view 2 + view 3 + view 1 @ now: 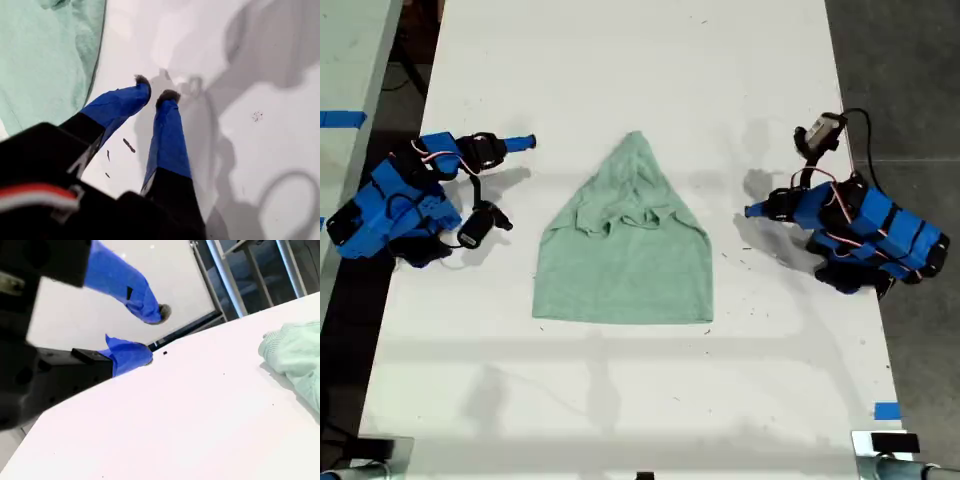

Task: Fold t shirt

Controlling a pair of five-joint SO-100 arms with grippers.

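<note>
A pale mint-green, plain, wrinkled cloth t shirt (625, 260) lies flat in the middle of the white worktop (620, 60). Its upper part is gathered in, so it narrows to a point toward the exterior view's top. Its straight lower edge runs level toward the exterior view's bottom.

My first tool (752, 211) sits at the exterior view's right, apart from the shirt's side edge and aimed toward it. In the first wrist view this tool (155, 87) points down at bare worktop. Its blue-taped fingers are drawn narrow, with only a slim gap at the tips, and they hold nothing. The shirt (45, 55) lies just to one side.

My second tool (525, 142) sits at the exterior view's left, near the level of the shirt's point and well apart from it. In the second wrist view this tool (155, 335) stands mostly closed and empty, and a ribbed edge of the shirt (295, 360) shows across open worktop.

Bare white surface lies on every side of the shirt, widest toward the exterior view's top and bottom. A small blue tape strip (887, 411) marks the worktop edge at the exterior view's lower right.
</note>
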